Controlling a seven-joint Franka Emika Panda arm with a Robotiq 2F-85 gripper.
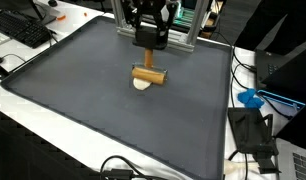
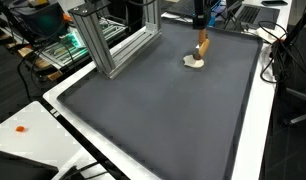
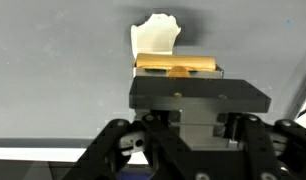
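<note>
The tan wooden bar [image 1: 148,75] hung low over the far middle of the dark grey mat [image 1: 83,110], just beside a small white crumpled lump [image 1: 141,86], clenched from above by the black gripper [image 1: 148,48].

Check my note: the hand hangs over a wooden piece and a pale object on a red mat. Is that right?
Not quite. The mat is dark grey, not red; both exterior views show it. The rest stands: the hand hangs over the wooden piece and the pale object on that mat.
</note>
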